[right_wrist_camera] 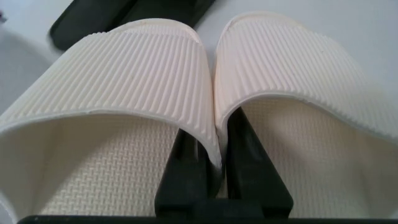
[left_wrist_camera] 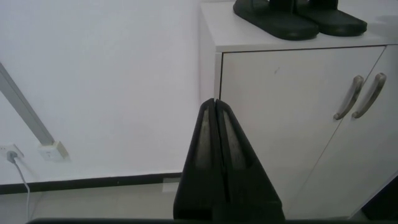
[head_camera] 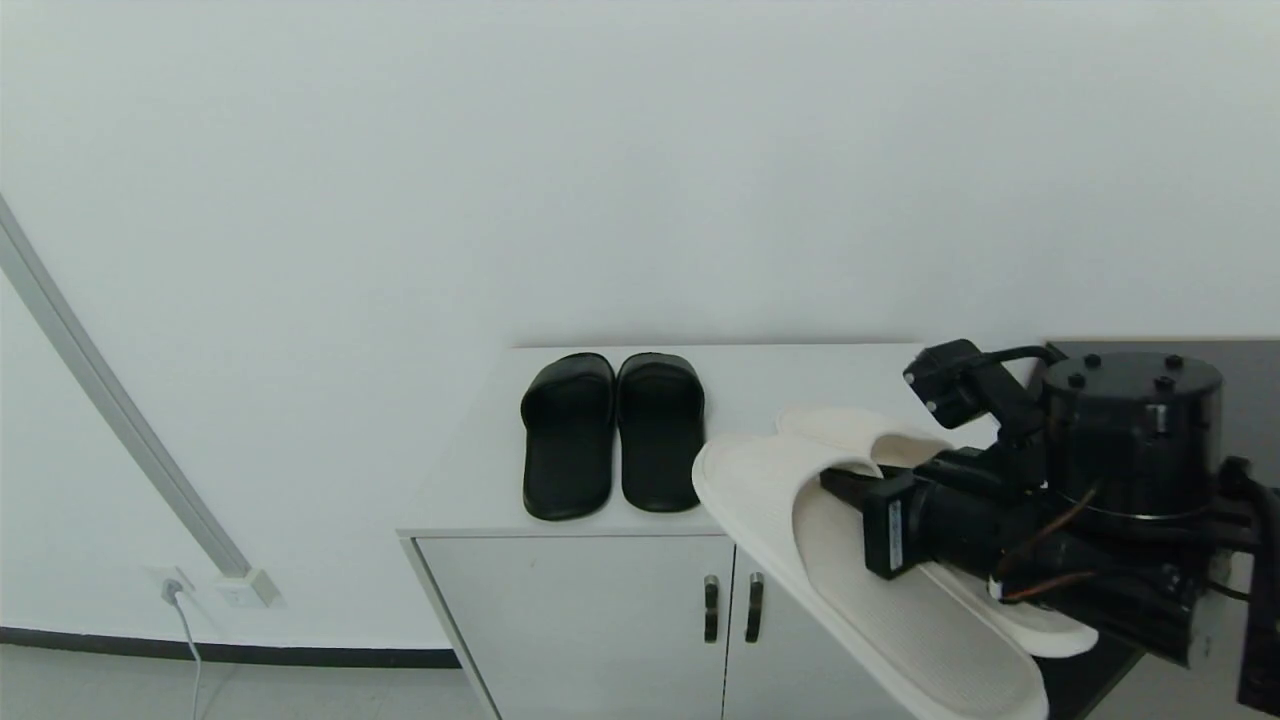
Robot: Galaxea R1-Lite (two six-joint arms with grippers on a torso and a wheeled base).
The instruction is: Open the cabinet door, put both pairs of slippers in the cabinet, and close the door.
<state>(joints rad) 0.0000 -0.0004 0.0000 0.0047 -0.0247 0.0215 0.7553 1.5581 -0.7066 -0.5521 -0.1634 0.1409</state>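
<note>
The right gripper (head_camera: 850,485), in the head view, reaches into the white slippers (head_camera: 760,490) from the heel end and is clamped on them. It holds the pair tilted, with the toes over the right part of the cabinet (head_camera: 800,375) top and the heels hanging past the front edge. Whether the toes touch the top I cannot tell. The black slippers (head_camera: 612,435) lie side by side on the cabinet top, left of the white pair and apart from it, toes toward the wall. Both doors (head_camera: 570,610) are shut, and the 2 handles (head_camera: 711,608) stand close together at the middle seam.

In the left wrist view, the left gripper (left_wrist_camera: 215,106) has its fingers pressed flat together with nothing between them. It sits low, in front of the left door near the cabinet (left_wrist_camera: 280,124) corner, and the handles (left_wrist_camera: 348,98) are well off to one side. The black slippers (left_wrist_camera: 298,15) show on the top above. I judge that the free left arm is the one meant for the door, since the white pair has nowhere to go until a door swings open.

In the right wrist view, the right gripper (right_wrist_camera: 214,168) has 1 finger inside each of the white slippers (right_wrist_camera: 124,81). The fingers pinch the 2 inner strap walls against each other, so 1 grip carries both slippers as a pair. The black slippers (right_wrist_camera: 93,18) lie beyond the toes.
</note>
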